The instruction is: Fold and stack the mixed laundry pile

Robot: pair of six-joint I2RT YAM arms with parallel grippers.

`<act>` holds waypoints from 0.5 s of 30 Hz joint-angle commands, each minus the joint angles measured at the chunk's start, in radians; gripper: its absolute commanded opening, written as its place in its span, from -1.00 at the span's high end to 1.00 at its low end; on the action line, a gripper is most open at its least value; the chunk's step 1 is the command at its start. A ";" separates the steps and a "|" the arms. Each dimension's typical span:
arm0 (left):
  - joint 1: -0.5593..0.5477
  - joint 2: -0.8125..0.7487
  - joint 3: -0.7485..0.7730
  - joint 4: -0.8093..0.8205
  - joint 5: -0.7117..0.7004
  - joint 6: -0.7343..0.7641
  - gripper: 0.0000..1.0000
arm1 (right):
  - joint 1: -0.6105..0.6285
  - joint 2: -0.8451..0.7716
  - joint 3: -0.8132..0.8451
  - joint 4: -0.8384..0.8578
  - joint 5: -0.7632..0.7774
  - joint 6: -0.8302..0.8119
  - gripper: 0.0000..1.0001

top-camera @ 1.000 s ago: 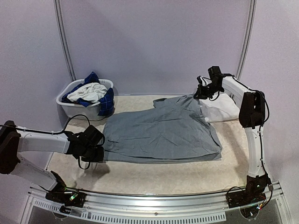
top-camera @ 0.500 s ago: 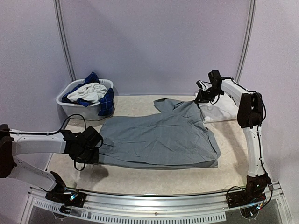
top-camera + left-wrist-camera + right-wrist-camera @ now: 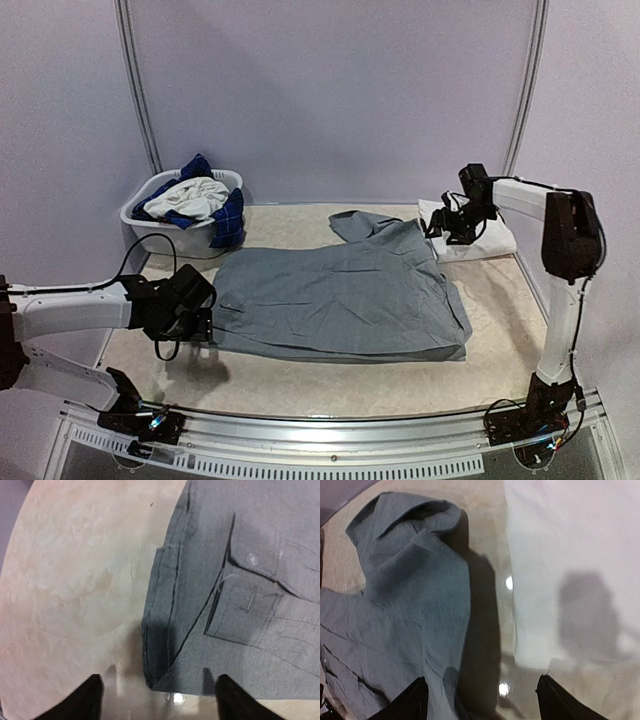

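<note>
While the left gripper (image 3: 159, 682) hangs spread, I see the grey shirt (image 3: 240, 580) hem corner between its tips, bare table (image 3: 75, 580) alongside; right gripper (image 3: 480, 692), also spread, straddles the gap between shirt edge and folded white piece (image 3: 570, 540).

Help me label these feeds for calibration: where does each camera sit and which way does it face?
Top external: high behind the robot, facing forward and down over the table, grey garment, basket and white folded cloth; left arm and right arm show.
Left wrist: on the left arm, facing down at the garment's corner; left gripper at the bottom edge.
Right wrist: on the right arm, facing down at garment and white cloth; right gripper at bottom.
Shared: all three see the grey garment.
</note>
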 commanded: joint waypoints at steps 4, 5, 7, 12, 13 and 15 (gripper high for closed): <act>0.002 -0.101 -0.014 0.037 -0.048 0.034 -0.99 | 0.029 -0.456 -0.460 0.085 0.180 0.214 -0.60; 0.003 -0.116 -0.017 0.036 -0.056 0.035 -0.99 | 0.036 -0.501 -0.511 0.092 0.182 0.234 -0.61; 0.005 -0.157 -0.032 0.043 -0.064 0.030 -0.96 | 0.069 -0.588 -0.629 0.125 0.160 0.275 -0.64; 0.007 -0.265 -0.093 0.086 -0.056 0.030 -0.85 | 0.220 -0.736 -0.851 0.155 0.163 0.352 -0.52; 0.008 -0.280 -0.099 0.088 -0.055 0.031 -0.83 | 0.248 -0.743 -0.862 0.128 0.182 0.356 -0.46; 0.009 -0.300 -0.105 0.093 -0.050 0.037 -0.82 | 0.297 -0.749 -0.890 0.083 0.238 0.369 -0.37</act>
